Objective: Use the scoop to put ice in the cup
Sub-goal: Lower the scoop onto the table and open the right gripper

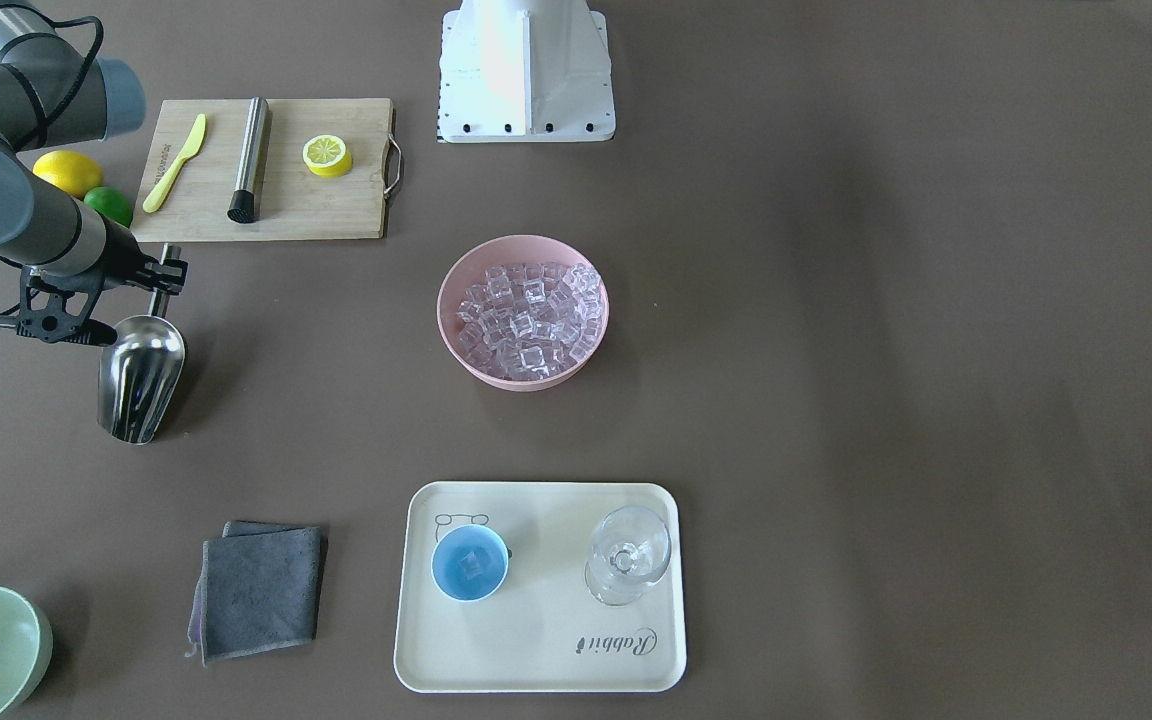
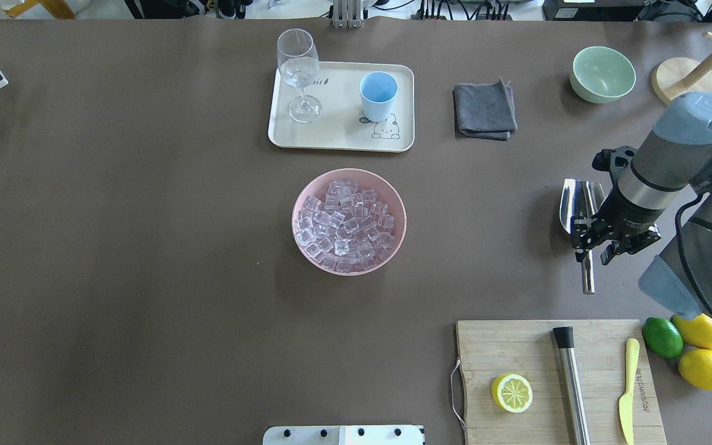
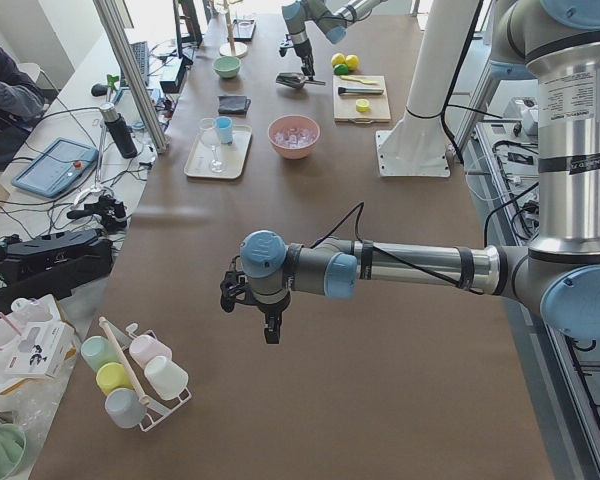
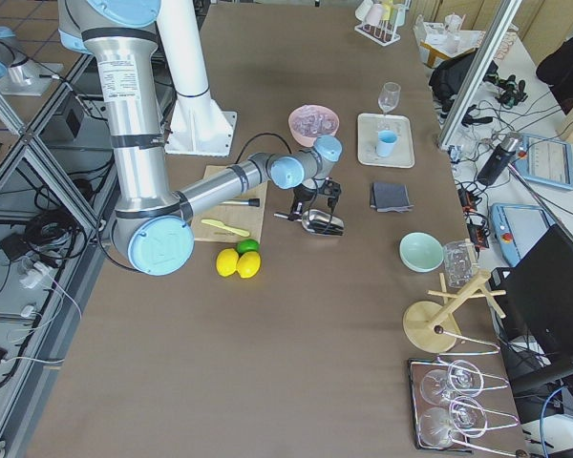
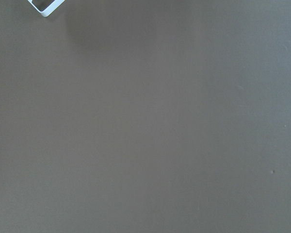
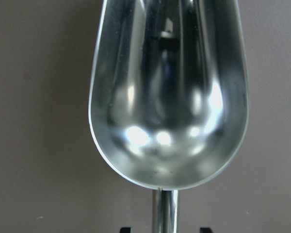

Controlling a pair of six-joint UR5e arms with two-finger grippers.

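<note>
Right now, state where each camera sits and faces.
Front: across the table, facing the base; right arm at view-left.
Overhead: behind robot, looking down; right arm over the scoop.
Left side: table end; left arm near.
Right side: opposite end; right arm near.
Left wrist: bare table.
Right wrist: empty scoop.
Front and overhead share the bowl of ice.

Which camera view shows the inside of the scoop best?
The right wrist-mounted view: the scoop fills the frame, its trough open to the camera and empty. The front-facing view shows it smaller, from above. In the overhead view the right arm hides part of it. In the side views it is tiny.
</note>
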